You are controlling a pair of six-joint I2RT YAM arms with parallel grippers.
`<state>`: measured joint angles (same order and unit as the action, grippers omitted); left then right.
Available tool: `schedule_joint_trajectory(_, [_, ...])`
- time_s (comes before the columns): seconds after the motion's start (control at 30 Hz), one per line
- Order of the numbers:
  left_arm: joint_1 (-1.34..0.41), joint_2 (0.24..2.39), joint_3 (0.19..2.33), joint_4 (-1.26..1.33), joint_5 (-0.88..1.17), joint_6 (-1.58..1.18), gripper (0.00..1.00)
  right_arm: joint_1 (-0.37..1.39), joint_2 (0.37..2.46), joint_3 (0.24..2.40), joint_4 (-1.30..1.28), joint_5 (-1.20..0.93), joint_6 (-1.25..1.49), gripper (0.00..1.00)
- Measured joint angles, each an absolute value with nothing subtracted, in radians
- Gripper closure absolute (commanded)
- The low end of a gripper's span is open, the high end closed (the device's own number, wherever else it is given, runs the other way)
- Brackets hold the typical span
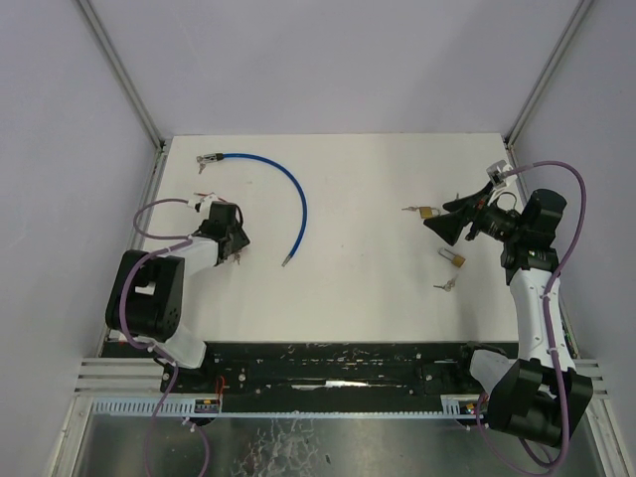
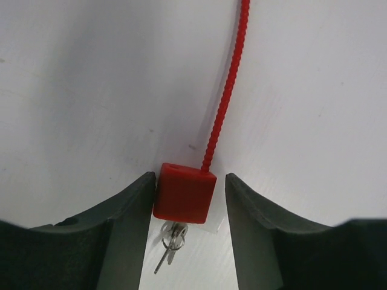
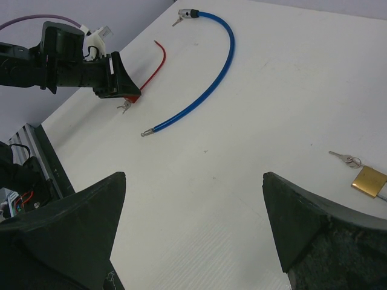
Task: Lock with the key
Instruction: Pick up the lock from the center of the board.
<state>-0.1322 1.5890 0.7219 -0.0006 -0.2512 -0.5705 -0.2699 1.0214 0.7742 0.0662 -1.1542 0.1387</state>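
Left gripper (image 2: 190, 181) jaws part spread around red lock body (image 2: 184, 194), left finger (image 2: 130, 208) touching, keys (image 2: 171, 243) at its 6 o'clock, right gripper (image 3: 193, 176) jaws spread wide above table (image 3: 272, 121)

A blue cable lock (image 1: 302, 207) lies in a curve on the white worktop (image 1: 368, 189), its two ends apart. Toward the right, a brass padlock (image 1: 425, 212) lies farther back and a second padlock (image 1: 453, 259) nearer, with small keys close by each.
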Motion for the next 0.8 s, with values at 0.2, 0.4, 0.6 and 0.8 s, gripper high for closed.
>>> schedule_joint_trajectory(0.2, [-0.163, 1.621, 0.750, -0.002, -0.253, -0.550, 0.46, -0.270, 1.021, 0.774, 0.066, -1.154, 0.139, 0.00])
schedule_joint_trajectory(0.4, [-0.185, 1.657, 0.791, -0.014, -0.278, -0.545, 0.47, -0.270, 1.021, 0.771, 0.072, -1.155, 0.139, 0.01])
schedule_joint_trajectory(0.6, [-0.189, 1.670, 0.801, -0.018, -0.292, -0.539, 0.66, -0.270, 1.021, 0.767, 0.083, -1.155, 0.140, 0.01])
schedule_joint_trajectory(0.8, [-0.190, 1.673, 0.804, -0.016, -0.277, -0.532, 0.80, -0.270, 1.021, 0.765, 0.094, -1.156, 0.141, 0.01])
